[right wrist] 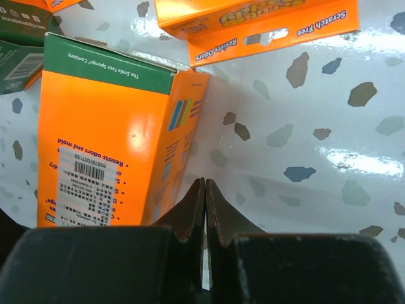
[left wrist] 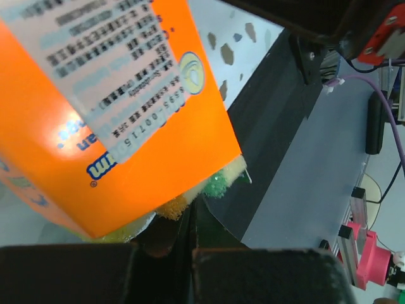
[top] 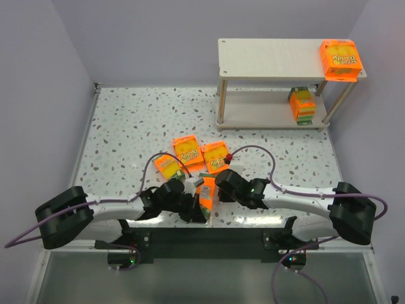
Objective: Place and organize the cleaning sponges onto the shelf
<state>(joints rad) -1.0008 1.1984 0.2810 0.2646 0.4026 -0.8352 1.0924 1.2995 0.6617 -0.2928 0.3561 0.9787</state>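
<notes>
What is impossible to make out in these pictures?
Left wrist view: the orange rectangular sponge pack covers the left gripper tips, so any pinch is unclear.
Top view: print on the shelf-top pack, on the pale wooden shelf, is too small.
Right wrist view: the top edge cuts the upper pack.

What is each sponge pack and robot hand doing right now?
Top-shelf pack, lying flat at the right end.
Lower-shelf pack, standing on edge.
Three table packs, lying flat.
Middle pack, lying label side up between the end effectors.
Left end effector, shut at that pack's edge; grip unclear.
Right end effector, shut, empty, beside that pack.
</notes>
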